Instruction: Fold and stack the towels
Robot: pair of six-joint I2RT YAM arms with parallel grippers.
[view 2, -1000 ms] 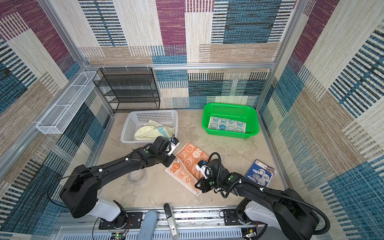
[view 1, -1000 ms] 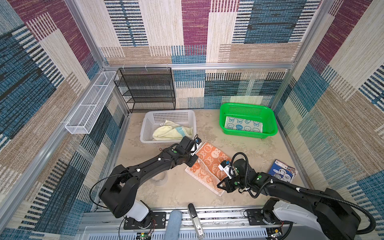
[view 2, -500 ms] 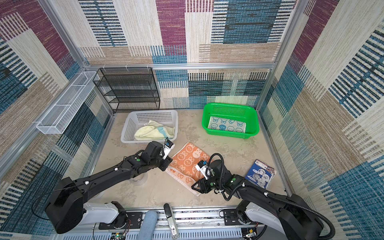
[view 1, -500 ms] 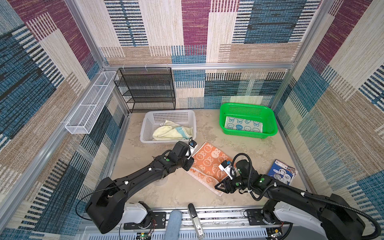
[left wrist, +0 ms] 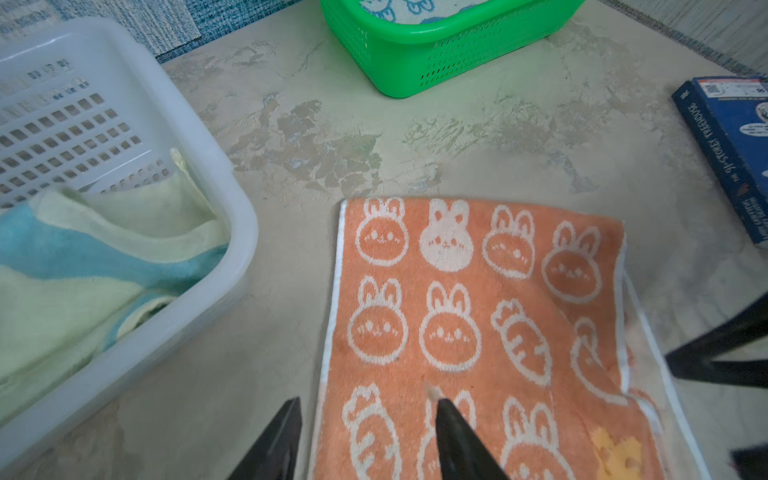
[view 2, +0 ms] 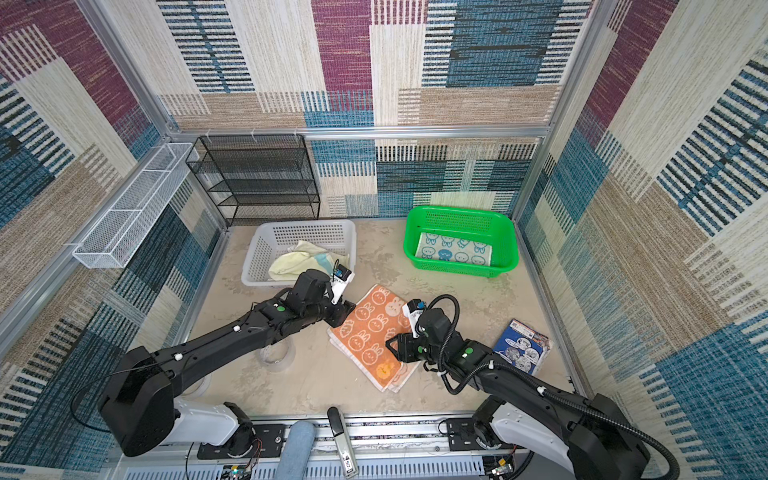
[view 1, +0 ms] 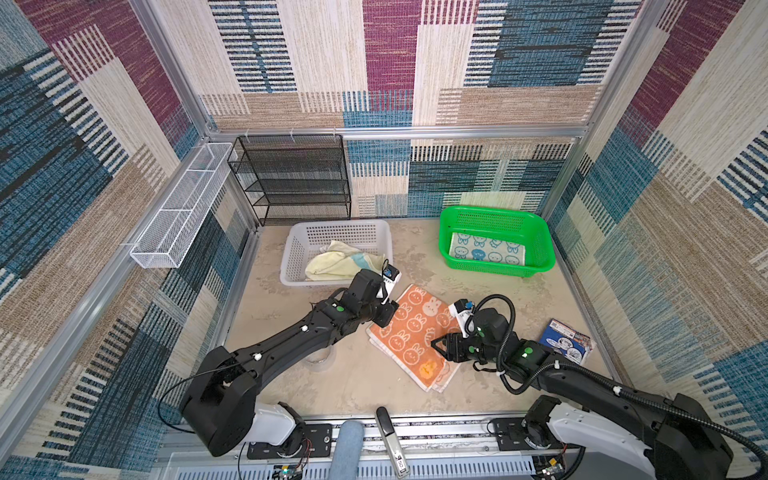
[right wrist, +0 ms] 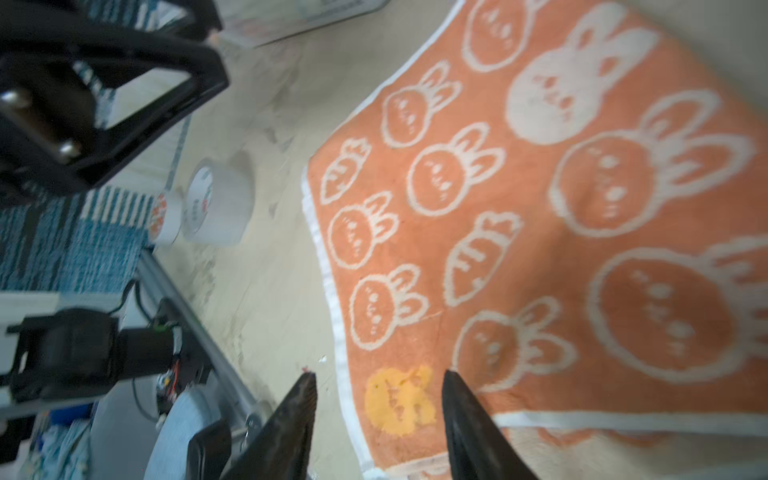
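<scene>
The orange towel (view 1: 415,332) lies folded and flat on the desk (view 1: 490,299), in front of both baskets and between the two arms; a paler layer shows under its near edge; the left end effector (left wrist: 368,405) is raised above the towel's left edge, jaws parted to a middling width and gripping nothing, one fingertip (left wrist: 442,409) over the cloth, the other over bare desk just beside the hem; it does not touch the cloth; the right end effector (right wrist: 380,376) is at the towel's near right part, jaws likewise parted and empty, straddling the white hem with the yellow patch (right wrist: 399,399) between them; the bunny towel (view 1: 486,251) lies flat in the green basket (view 1: 498,212) at the back right; the yellow-teal towel (view 1: 336,266) lies crumpled in the white basket (view 1: 340,226) at the back left, just behind the left wrist; a book (view 1: 567,343) lies on the desk beside the right arm; two tape rolls (right wrist: 216,203) stand left of the orange towel, apart from it
</scene>
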